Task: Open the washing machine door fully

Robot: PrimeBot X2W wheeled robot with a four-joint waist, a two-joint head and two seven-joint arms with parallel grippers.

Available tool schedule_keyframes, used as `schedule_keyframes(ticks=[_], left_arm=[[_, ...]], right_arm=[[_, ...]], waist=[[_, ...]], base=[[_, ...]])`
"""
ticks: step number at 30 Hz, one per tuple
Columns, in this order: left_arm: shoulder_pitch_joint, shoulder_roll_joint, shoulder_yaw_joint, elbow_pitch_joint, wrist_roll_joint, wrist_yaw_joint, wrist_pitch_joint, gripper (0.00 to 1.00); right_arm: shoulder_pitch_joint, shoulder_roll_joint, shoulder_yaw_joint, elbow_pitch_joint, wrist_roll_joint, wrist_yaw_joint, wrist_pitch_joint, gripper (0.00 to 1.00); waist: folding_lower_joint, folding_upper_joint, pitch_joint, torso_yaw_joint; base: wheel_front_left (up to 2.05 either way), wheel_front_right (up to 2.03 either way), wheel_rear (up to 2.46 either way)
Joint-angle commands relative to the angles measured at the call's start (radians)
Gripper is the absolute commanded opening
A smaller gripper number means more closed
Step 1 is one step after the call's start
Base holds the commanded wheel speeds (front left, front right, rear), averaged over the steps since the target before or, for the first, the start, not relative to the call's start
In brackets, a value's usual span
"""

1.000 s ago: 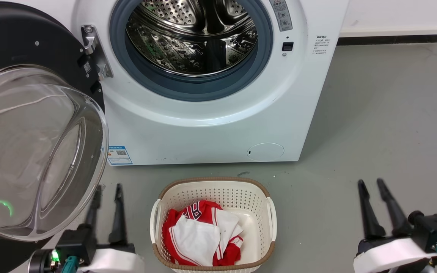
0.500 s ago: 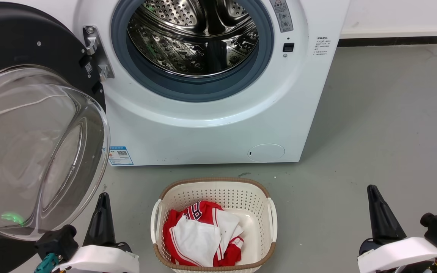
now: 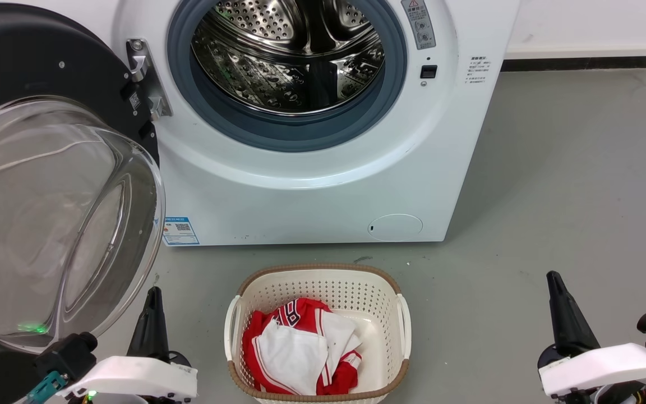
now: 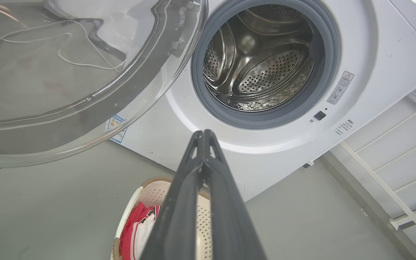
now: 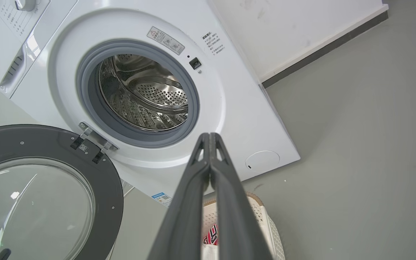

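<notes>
On the grey floor (image 3: 570, 168), the washing machine (image 3: 312, 191) stands with its steel drum (image 3: 295, 50) bare; the washing machine door (image 3: 26, 56) hangs swung out from the hinge at the left edge of the opening, its glass bowl bulging toward the head camera, well apart from the grey-blue ring (image 3: 284, 132); near the machine's front sits a cream basket (image 3: 317, 278) holding red and white clothes (image 3: 295, 348); the left gripper (image 3: 153, 297) hovers left of the basket, near the glass's lower rim, fingers pressed together on nothing; the right gripper (image 3: 554, 283) hovers well to the basket's right, likewise closed and empty.
</notes>
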Motion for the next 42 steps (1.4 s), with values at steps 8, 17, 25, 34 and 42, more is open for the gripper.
schedule_keyframes(ticks=[8,17,25,34,42], left_arm=[[-0.042,0.002,0.013,0.007,-0.142,-0.017,0.032,0.00],[-0.055,0.002,0.021,0.023,-0.265,-0.028,0.062,0.00],[-0.066,0.002,0.028,0.037,-0.366,-0.038,0.087,0.00],[-0.076,0.002,0.035,0.051,-0.471,-0.048,0.113,0.00],[-0.086,0.002,0.041,0.063,-0.556,-0.056,0.134,0.00]], right_arm=[[-0.042,-0.012,-0.006,0.009,0.146,0.000,0.021,0.00],[-0.056,-0.015,-0.011,0.028,0.269,0.000,0.042,0.00],[-0.066,-0.016,-0.017,0.042,0.367,0.000,0.059,0.00],[-0.076,-0.016,-0.024,0.058,0.470,0.000,0.078,0.00],[-0.086,-0.016,-0.030,0.072,0.553,0.000,0.094,0.00]], waist=[[0.0000,0.0000,-0.002,0.002],[0.0000,0.0000,-0.004,0.005],[0.0000,0.0000,-0.006,0.007],[0.0000,0.0000,-0.008,0.010],[0.0000,0.0000,-0.010,0.012]], base=[[0.00,0.00,0.00],[0.00,0.00,0.00],[0.00,0.00,0.00],[0.00,0.00,0.00],[0.00,0.00,0.00]])
